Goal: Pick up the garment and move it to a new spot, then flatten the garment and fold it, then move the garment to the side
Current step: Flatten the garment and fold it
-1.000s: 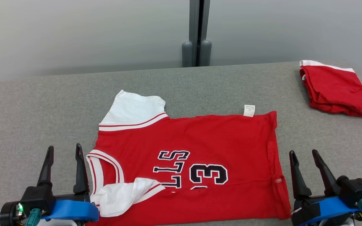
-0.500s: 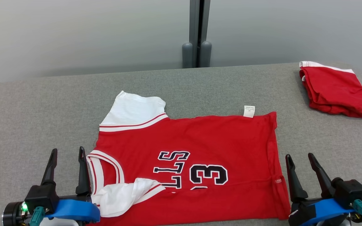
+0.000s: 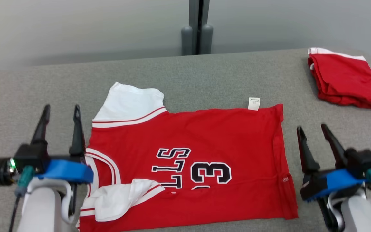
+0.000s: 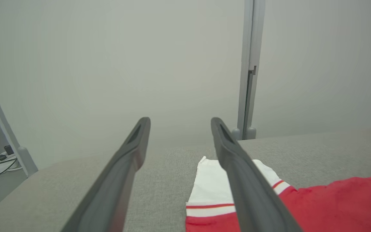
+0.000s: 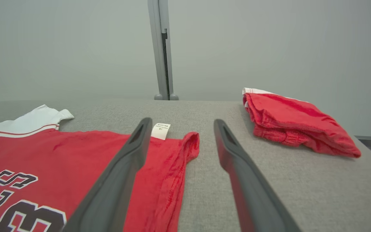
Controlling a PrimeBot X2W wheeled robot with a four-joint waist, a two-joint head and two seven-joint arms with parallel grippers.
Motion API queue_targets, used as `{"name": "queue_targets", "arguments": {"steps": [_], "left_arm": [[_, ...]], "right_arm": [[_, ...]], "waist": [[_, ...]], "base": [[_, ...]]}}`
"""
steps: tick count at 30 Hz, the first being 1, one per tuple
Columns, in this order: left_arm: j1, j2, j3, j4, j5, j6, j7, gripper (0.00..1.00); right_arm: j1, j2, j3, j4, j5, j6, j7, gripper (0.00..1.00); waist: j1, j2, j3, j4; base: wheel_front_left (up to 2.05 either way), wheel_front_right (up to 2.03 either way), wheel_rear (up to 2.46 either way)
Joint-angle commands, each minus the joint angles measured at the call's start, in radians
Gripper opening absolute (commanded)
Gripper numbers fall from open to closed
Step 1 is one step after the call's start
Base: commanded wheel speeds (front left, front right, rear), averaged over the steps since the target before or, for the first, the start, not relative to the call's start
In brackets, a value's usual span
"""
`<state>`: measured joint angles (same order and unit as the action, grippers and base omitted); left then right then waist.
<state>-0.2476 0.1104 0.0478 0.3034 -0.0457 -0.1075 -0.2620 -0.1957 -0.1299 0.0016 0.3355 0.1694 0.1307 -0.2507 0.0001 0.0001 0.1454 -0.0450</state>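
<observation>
Red jersey [image 3: 188, 161] lies spread flat on the grey padded table [image 3: 204, 71], at the near middle, collar end toward the robot's left and hem toward its right. Black white-edged lettering and numerals face up. Far white sleeve [image 3: 130, 103] is laid out flat; near white sleeve [image 3: 121, 199] is crumpled and folded over onto the red chest panel. A small white label [image 3: 254, 103] sticks out from the far edge near the hem corner. Left gripper [image 3: 61, 108]: released, fingers spread wide with nothing between them, positioned just beside the collar end. Right gripper [image 3: 311, 128]: also released and empty, fingers wide apart, just beside the hem edge. In the right wrist view one finger crosses the red cloth and the other the bare grey surface (whether either touches the fabric I cannot tell). A second red garment [image 3: 346, 80], folded, white band along its far edge, sits at the far right corner of the table, well apart from the jersey. A grey post [image 3: 196, 29] stands behind the table against a pale wall
</observation>
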Motion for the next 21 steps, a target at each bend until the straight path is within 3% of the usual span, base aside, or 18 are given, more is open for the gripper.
{"name": "queue_targets", "arguments": {"steps": [1,9,21], "left_arm": [[-0.057,0.021,-0.009,0.026,-0.004,-0.008,-0.004,1.0],[-0.34,0.11,-0.085,0.252,-0.056,-0.024,0.016,1.0],[-0.606,0.197,-0.347,0.501,-0.232,-0.023,0.167,1.0]], "right_arm": [[-0.052,-0.017,0.01,0.009,-0.002,0.0,0.014,1.0],[-0.268,-0.05,0.062,0.082,0.022,0.0,0.14,1.0],[-0.477,-0.047,0.152,0.26,0.073,0.0,0.187,1.0]], "waist": [[-0.0001,-0.0001,0.02,-0.002],[-0.0001,-0.0001,0.149,-0.043],[-0.0001,-0.0001,0.298,-0.08]], "base": [[0.0,0.0,0.0],[0.0,0.0,0.0],[0.0,0.0,0.0]]}}
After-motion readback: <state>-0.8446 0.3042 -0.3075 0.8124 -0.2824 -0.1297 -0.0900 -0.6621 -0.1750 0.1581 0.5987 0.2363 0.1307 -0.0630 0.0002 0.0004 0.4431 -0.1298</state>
